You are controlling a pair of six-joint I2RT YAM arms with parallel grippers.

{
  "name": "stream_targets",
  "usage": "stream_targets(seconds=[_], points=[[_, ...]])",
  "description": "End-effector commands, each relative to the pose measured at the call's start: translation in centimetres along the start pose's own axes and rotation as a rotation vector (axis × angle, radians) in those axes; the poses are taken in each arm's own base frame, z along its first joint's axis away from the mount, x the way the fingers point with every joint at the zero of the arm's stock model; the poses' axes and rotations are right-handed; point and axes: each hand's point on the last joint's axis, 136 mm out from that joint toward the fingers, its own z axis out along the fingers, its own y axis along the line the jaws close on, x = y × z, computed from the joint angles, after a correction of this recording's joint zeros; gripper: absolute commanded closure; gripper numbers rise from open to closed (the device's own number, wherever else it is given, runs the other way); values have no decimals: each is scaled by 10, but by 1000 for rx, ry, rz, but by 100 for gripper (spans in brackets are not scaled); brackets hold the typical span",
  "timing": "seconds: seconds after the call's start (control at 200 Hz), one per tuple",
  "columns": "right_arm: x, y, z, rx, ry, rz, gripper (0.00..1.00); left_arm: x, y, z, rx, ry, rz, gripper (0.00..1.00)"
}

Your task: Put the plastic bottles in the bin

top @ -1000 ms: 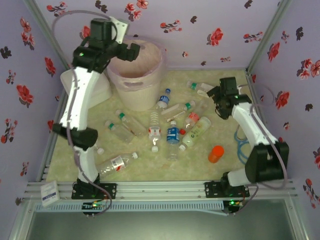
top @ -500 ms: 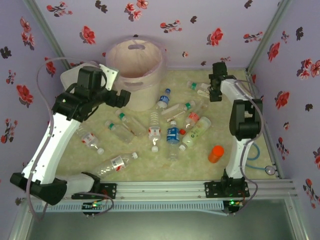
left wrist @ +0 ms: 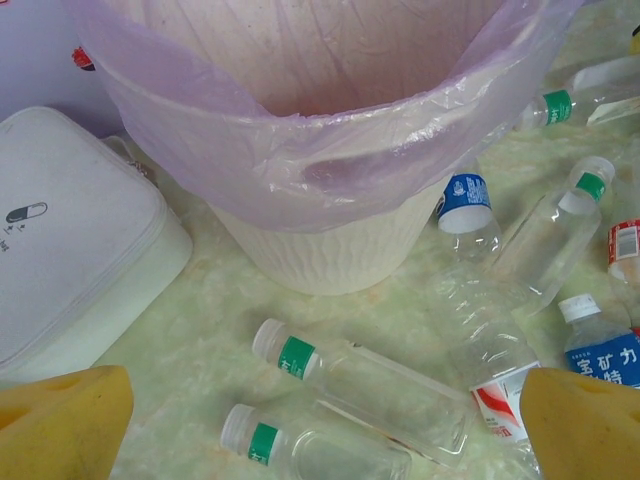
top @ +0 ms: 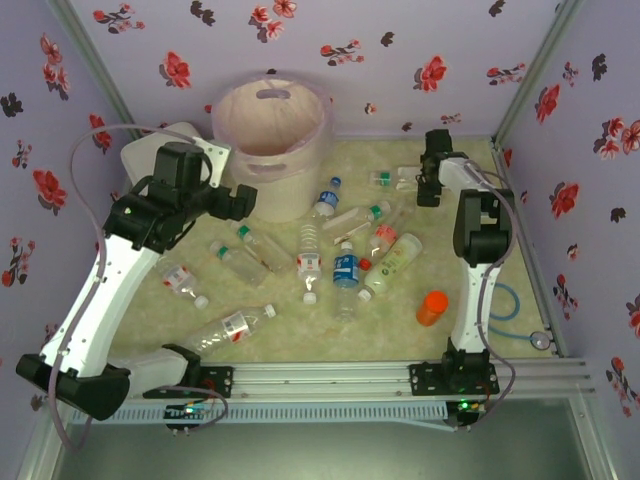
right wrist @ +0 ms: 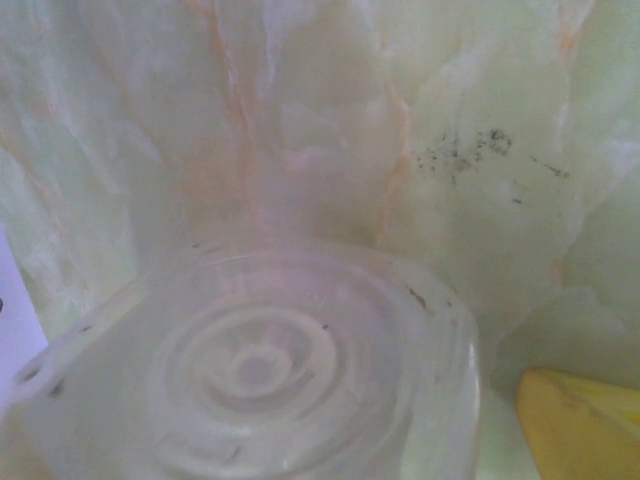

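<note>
Several clear plastic bottles lie scattered on the marbled floor in front of the pale pink bin with its clear liner. My left gripper hangs open by the bin's front left. In the left wrist view its yellow fingertips stand wide apart above two green-labelled bottles, with nothing held. My right gripper is at the back, at the base of a green-capped bottle. The right wrist view has that bottle's round base close up, with one yellow finger apart from it.
A white lidded box sits left of the bin. An orange cup stands front right, with a blue cable beside it. Flowered walls close in the back and sides.
My left gripper has come down from over the bin's rim to hang by its front left. The right arm has reached back to the green-capped bottle at the rear.
</note>
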Motion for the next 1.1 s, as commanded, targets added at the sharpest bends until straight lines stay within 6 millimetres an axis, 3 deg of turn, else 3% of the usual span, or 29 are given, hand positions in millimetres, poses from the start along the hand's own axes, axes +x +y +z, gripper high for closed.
stream_targets(seconds=[0.0,0.155,0.295,0.615,0.695,0.905,1.095], points=[[-15,-17,8,57,-33,14,12,-2,2,7,-16,-13,-42,0],[-22,-15,3,45,-29,17,23,0,3,5,-15,-27,-70,0],[-28,2,-9,-10,-16,21,34,-3,3,4,-14,-37,-87,0],[-52,42,-88,-164,-21,-71,48,-29,-17,-13,112,-141,-171,2],[-44,42,-108,-217,12,-149,52,-34,-32,-13,155,-158,-137,2],[-17,47,-180,-476,79,-486,70,-48,-97,-5,315,-153,5,1],[30,17,-241,-591,202,-893,74,-58,-143,-3,481,-146,13,0]])
